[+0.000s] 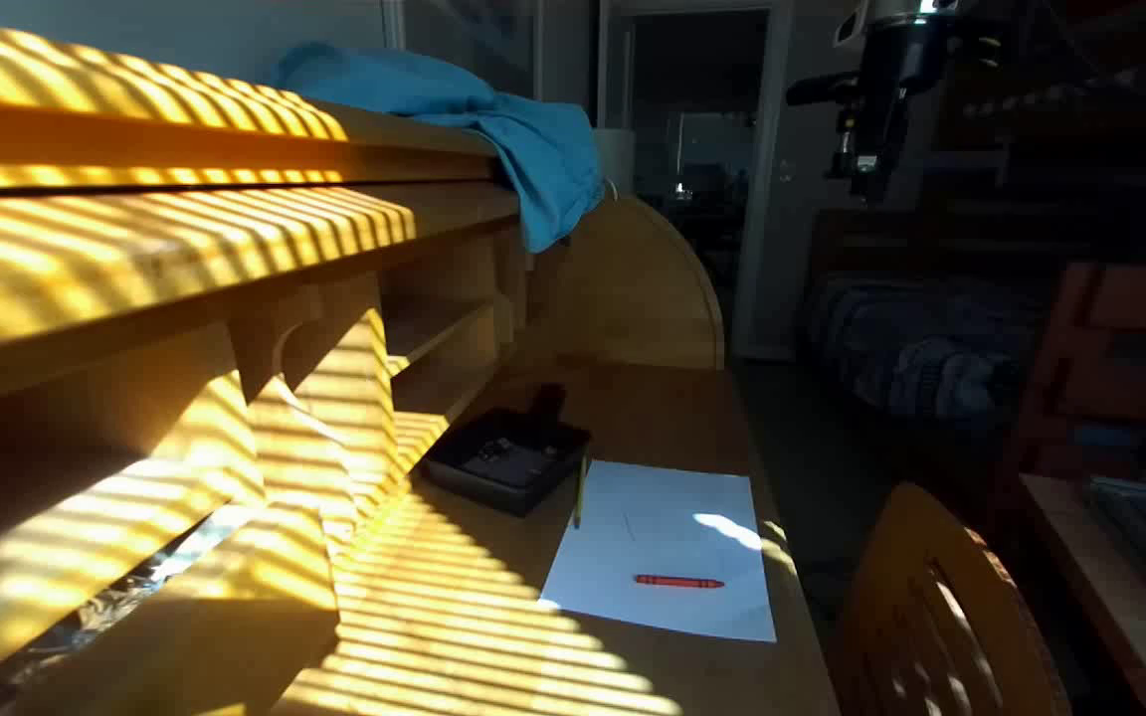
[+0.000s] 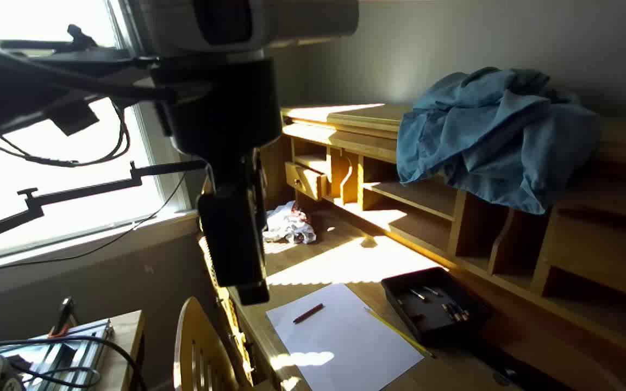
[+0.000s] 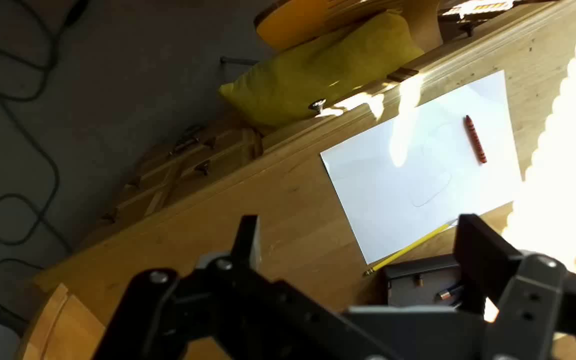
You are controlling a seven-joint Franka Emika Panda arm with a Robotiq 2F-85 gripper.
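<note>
In the wrist view, from the left, a black cable point(image 3: 56, 175) loops over the dark floor point(image 3: 128, 90). The front edge of the wooden roll-top desk point(image 3: 288, 200) runs diagonally from lower left to upper right, with a yellow cushion point(image 3: 318, 70) just past it. Inside that edge a broad stretch of wood gives room to move as far as the sheet of paper point(image 3: 413, 165), and on the paper's other side a bright patch of sun point(image 3: 563, 190) falls on the desk. In an exterior view the slatted chair point(image 2: 199, 331) comes at left, near the desk's front edge, and the pigeonhole hutch point(image 2: 416, 196) closes off the back at right, a blue cloth point(image 2: 492, 136) draped over its top.

The gripper point(image 3: 360, 245) stands wide, its fingers far apart, and in both exterior views it hangs well above the height of the desk's surface. Between the fingers, in the wrist view, wood shows at left, then a corner of the paper and part of the yellow pencil point(image 3: 408, 248), which lies along the paper's edge. The black tray point(image 3: 418, 266) sits just beside the pencil, partly hidden behind the gripper. The red crayon point(image 3: 475, 140) lies farthest right, on the paper near one short edge, below the gripper's level and well apart from it.
</note>
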